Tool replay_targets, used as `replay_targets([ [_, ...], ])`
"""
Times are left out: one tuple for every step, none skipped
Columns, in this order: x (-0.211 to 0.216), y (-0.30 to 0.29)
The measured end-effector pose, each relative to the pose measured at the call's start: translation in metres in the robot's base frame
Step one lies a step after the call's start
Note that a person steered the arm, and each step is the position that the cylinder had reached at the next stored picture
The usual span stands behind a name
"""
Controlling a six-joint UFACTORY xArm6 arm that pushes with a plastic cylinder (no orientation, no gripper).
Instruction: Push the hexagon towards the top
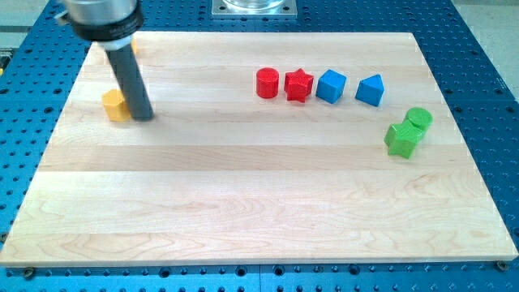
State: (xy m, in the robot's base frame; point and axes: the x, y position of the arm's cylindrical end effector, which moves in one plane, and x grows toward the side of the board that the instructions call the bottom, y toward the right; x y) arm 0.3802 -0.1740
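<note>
A yellow hexagon block (116,105) lies near the board's left edge, in the upper part of the view. My rod comes down from the view's top left, and my tip (145,116) rests on the board just to the right of the hexagon, touching or nearly touching its right side. Another yellow piece (135,46) peeks out behind the rod near the board's top edge, mostly hidden.
A row stands at the upper right: a red cylinder (267,83), a red star (298,85), a blue cube (331,86) and a blue triangular block (371,90). A green cylinder (418,119) and a green block (401,139) touch at the right. The wooden board (243,203) lies on a blue perforated table.
</note>
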Motion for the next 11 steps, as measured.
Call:
replay_targets([
  [0.032, 0.000],
  [0.063, -0.027],
  [0.035, -0.051],
  [-0.007, -0.053],
  [-0.040, -0.053],
  [-0.033, -0.054],
  [-0.004, -0.070],
  [0.018, -0.054],
  [0.002, -0.038],
  [-0.005, -0.016],
  [-0.012, -0.014],
])
